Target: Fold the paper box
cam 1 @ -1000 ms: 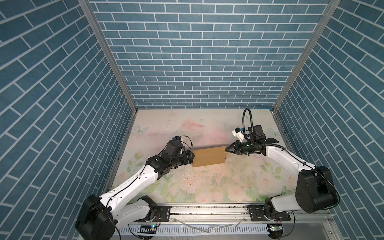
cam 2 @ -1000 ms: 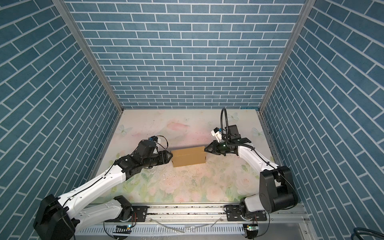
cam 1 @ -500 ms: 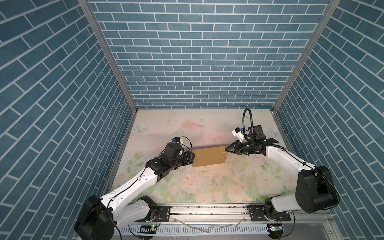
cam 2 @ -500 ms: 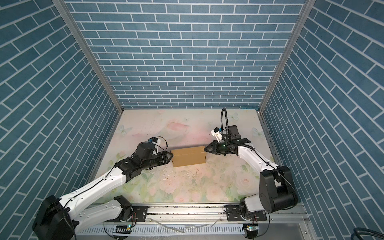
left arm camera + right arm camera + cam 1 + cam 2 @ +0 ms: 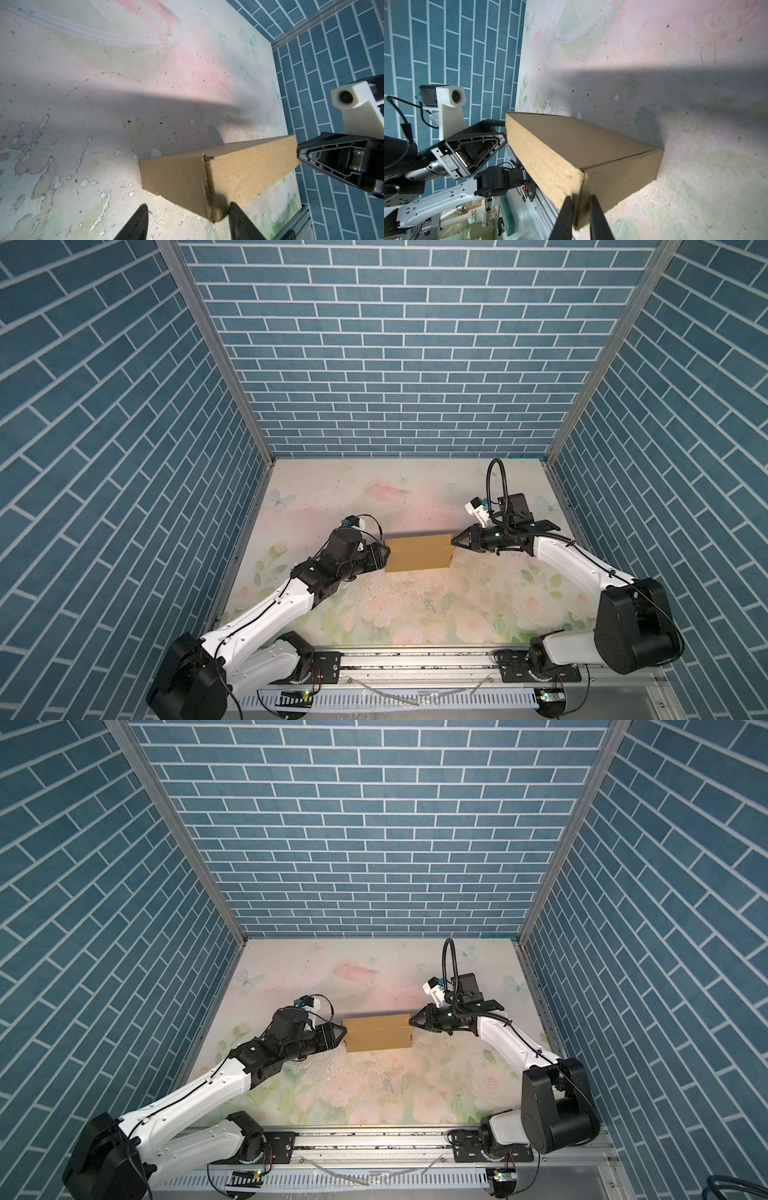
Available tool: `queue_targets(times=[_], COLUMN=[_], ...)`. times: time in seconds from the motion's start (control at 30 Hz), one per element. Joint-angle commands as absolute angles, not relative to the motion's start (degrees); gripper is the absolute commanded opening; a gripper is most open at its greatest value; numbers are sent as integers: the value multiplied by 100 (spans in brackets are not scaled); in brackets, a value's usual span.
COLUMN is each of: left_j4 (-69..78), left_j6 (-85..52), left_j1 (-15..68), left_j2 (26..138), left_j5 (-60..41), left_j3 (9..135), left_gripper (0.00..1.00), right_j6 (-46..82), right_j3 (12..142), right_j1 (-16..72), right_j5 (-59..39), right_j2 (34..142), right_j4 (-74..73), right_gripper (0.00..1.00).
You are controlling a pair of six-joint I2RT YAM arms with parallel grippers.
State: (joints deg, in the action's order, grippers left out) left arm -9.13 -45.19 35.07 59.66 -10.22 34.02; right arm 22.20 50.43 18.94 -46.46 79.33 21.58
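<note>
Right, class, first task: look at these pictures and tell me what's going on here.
Two robot arms are working on a brown paper box that rests on the flowered table, already closed into a flat box shape. The right tool is pinched on a corner edge at one end. The left tool sits at the opposite end, jaws open astride that corner, not gripping.

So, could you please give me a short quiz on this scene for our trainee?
1. True or false: the box is an unfolded flat sheet.
2. Whose fingers are spread wider? A. left gripper B. right gripper
3. What do the right gripper's fingers pinch?
Key: 1 false; 2 A; 3 a corner of the box.
</note>
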Motion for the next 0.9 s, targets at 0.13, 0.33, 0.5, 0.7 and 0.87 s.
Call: queue_targets(times=[0.13,0.33,0.5,0.7,0.87], left_j4=[-1807,-2085,-2331,-2490,-2604], left_j6=[-4625,-4654,-4698,-4800,-4875], left_j1=[3513,3520,3516,3516,3516], left_j2=[5749,5365,5027,4719,4506], left_j5=[-1002,-998,-968,-906,-824], left_j3=[2948,2917,2914,2700,2548], left_gripper=[59,59,59,59,59], right_j6=[2102,2256,2336,2423,2512], right_j3=[4617,4513,4502,4430,4351], right_j1=[2334,2443,2469,2469,2487], right_j5=[-4230,-4122,-4089,-4017,-4029], right_j2=[7981,7759,7547,7471,7436], right_j4=[2738,2682,2707,2675,2575], right_gripper=[19,20,22,24,25])
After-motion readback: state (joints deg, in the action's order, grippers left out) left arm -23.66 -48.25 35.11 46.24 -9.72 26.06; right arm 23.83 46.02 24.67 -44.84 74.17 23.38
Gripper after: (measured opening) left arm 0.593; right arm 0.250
